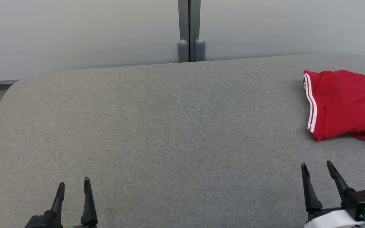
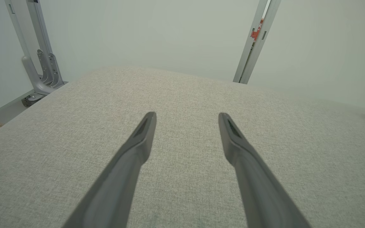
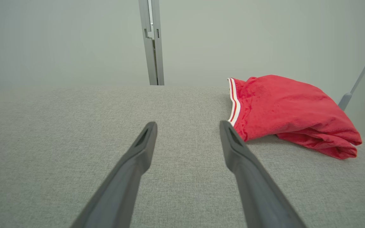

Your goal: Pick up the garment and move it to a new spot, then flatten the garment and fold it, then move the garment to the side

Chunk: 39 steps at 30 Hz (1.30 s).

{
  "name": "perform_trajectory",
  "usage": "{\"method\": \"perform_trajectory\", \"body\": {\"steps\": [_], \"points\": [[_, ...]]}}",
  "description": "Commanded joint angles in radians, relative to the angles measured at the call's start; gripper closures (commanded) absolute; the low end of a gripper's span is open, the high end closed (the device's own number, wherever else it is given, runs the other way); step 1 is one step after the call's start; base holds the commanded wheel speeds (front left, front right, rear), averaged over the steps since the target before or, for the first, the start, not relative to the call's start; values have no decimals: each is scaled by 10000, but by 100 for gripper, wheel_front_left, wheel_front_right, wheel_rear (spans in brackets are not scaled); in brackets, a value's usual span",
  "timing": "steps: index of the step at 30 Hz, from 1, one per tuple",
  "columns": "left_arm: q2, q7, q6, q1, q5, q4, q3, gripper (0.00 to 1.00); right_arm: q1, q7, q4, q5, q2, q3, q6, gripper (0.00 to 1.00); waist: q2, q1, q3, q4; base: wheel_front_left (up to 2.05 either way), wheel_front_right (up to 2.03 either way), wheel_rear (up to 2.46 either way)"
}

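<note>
A red garment (image 1: 347, 104) with white stripes along one hem lies folded over in a loose heap at the right edge of the grey fabric-covered surface (image 1: 169, 120), toward its far right corner; the striped hem faces the middle of the surface, and in the head view the cloth runs past the picture's right side.

The right pincer (image 1: 316, 163) hangs over the near right part of the surface, its two dark fingers spread apart and holding nothing; it is near the garment but apart from it, with bare grey cloth between.

The left pincer (image 1: 74, 181) sits over the near left part, fingers likewise apart and empty, well apart from the garment.

A grey upright post (image 1: 189, 31) stands behind the middle of the far edge, between pale wall panels (image 1: 74, 31).
</note>
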Motion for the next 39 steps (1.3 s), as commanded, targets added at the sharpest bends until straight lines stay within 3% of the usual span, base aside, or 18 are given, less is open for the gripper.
{"method": "perform_trajectory", "body": {"steps": [1, 2, 39], "points": [[21, 3, 32, 48, -65, -39, -5, 0, -64, -36, -18, 31, -29, -46, -17, 0, 0, 0, -6, 63, 0, 0, 0], [-8, 0, -2, -1, -84, 22, -31, 100, 4, 0, 30, 7, 3, -27, 2, 100, 0, 0, -3, 43, 0, 0, 0], [-3, 1582, -373, -1046, -5630, 439, 444, 100, -1099, 1464, 731, 6565, 40, -92, -2, 100, 0, 0, -6, -57, 0, 0, 0]]}}
